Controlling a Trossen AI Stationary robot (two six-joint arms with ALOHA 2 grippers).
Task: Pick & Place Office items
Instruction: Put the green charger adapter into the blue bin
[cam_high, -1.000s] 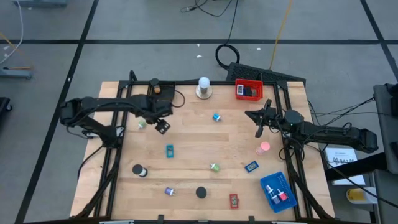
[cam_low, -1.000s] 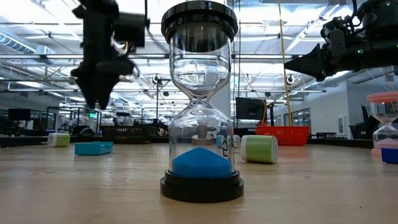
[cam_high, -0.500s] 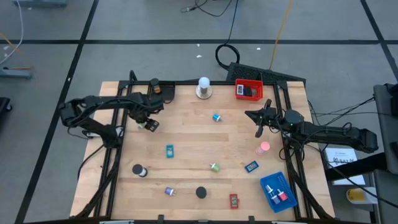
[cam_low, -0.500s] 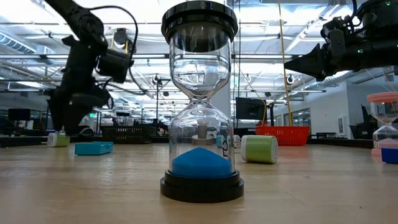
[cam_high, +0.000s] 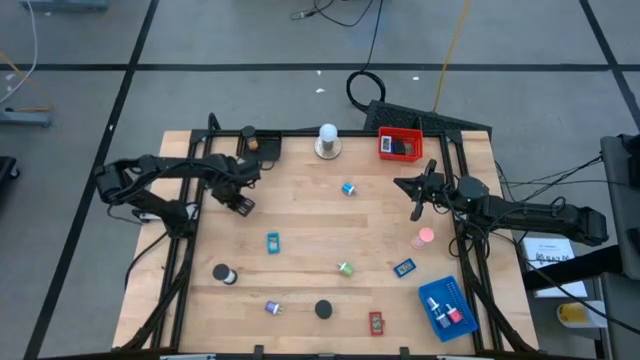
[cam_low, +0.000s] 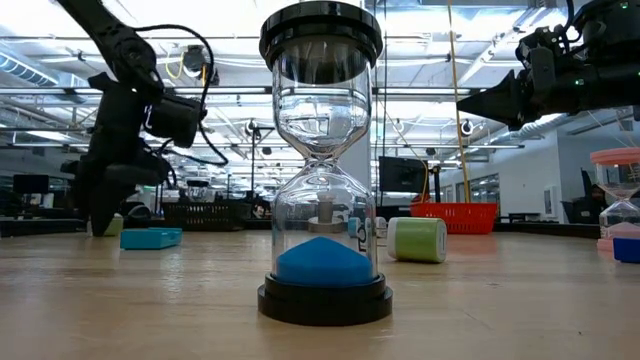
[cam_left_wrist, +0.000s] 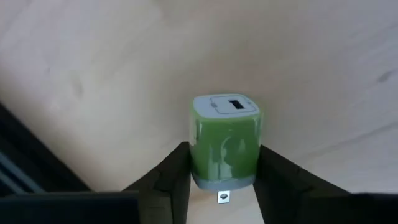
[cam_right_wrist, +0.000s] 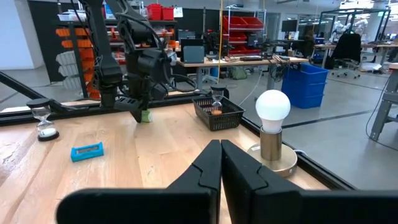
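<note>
Left hand (cam_left_wrist: 221, 180): lowered near the worktop's (cam_high: 330, 225) far-left corner; fingers (cam_left_wrist: 168, 177) set either side of a green item (cam_left_wrist: 224, 140), seemingly touching it, grip not confirmed.
Green item: lying on the worktop, between those fingers.
Right hand (cam_right_wrist: 221, 163): fingers together, nothing held, parked by the right edge.
Risk: the item may be squeezed out or tipped if only its end is caught; fingertips may be scraped on wood.

The block (cam_left_wrist: 224, 140) is green with a grey base; the fingers (cam_left_wrist: 170, 180) are black; the table (cam_left_wrist: 323, 68) is pale wood.
</note>
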